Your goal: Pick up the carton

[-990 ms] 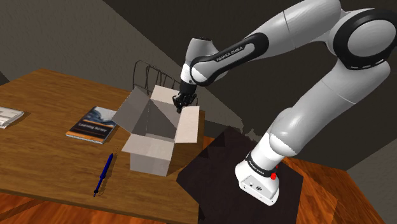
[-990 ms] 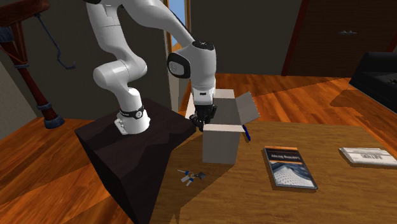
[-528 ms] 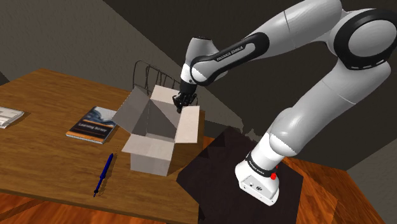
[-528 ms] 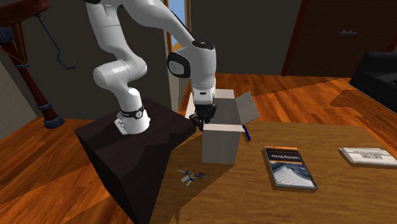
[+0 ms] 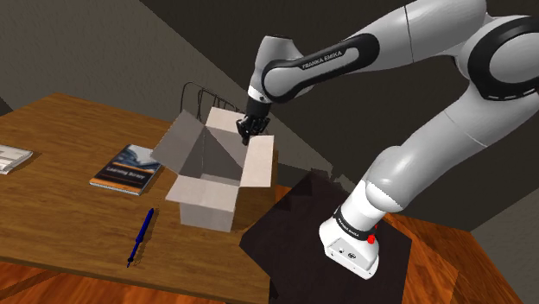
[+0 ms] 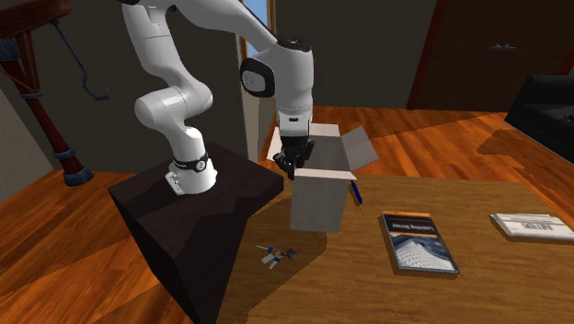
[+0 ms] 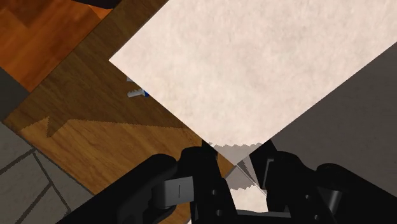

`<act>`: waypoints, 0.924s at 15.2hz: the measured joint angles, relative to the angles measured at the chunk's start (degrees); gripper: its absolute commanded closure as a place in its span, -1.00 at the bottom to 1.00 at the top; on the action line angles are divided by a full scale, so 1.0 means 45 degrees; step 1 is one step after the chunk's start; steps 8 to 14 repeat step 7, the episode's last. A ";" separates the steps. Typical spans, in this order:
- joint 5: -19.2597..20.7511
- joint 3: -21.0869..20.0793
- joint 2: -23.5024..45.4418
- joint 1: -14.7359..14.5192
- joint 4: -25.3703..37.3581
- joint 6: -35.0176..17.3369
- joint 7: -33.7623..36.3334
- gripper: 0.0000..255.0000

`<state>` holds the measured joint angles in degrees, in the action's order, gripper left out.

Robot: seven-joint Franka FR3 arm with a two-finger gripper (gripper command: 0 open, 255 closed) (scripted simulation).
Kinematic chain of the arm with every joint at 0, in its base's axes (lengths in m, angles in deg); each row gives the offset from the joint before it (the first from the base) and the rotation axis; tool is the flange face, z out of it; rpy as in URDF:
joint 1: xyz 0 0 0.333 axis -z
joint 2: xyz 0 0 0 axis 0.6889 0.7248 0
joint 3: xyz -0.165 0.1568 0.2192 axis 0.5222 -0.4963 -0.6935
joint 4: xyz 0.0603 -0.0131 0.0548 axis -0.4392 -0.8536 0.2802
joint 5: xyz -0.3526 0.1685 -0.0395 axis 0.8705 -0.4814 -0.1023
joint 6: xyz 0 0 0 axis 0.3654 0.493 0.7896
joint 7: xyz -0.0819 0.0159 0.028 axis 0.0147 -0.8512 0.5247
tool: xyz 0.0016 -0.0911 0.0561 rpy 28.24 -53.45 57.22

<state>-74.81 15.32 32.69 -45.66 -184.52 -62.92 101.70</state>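
Note:
The carton (image 5: 212, 188) is a plain pale box with its top flaps spread open, over the wooden table (image 5: 60, 216) beside the stand. My gripper (image 5: 246, 131) is at the rim on the stand's side, shut on that wall. In the second exterior view the carton (image 6: 320, 198) hangs just above the tabletop, slightly tilted, with the gripper (image 6: 291, 164) at its upper corner. In the wrist view the black fingers (image 7: 210, 167) clasp a thin edge of the carton (image 7: 254, 70), and a pale flap spreads beyond my gripper (image 7: 236, 160).
A blue pen (image 5: 141, 235) lies in front of the carton, a book (image 5: 126, 167) and papers (image 5: 10, 159) further towards the shoulder view's left. A wire chair back (image 5: 203, 97) stands behind. Keys (image 6: 274, 255) lie near the table edge by the dark stand (image 5: 302, 233).
The arm has risen and the carton has come up with it, a little off the table and slightly tilted. The gripper stays shut on the carton's wall.

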 measured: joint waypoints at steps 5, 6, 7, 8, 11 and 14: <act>0.0003 0.0034 -0.0494 0.0000 0.0393 0.0888 0.0023 1.00; 0.0014 0.0054 -0.0586 0.0011 0.0519 0.1105 0.0014 1.00; 0.0009 0.0047 -0.0669 0.0002 0.0590 0.1258 0.0039 1.00; 0.0009 0.0047 -0.0669 0.0002 0.0590 0.1258 0.0039 1.00; 0.0009 0.0047 -0.0669 0.0002 0.0590 0.1258 0.0039 1.00; 0.0009 0.0047 -0.0669 0.0002 0.0590 0.1258 0.0039 1.00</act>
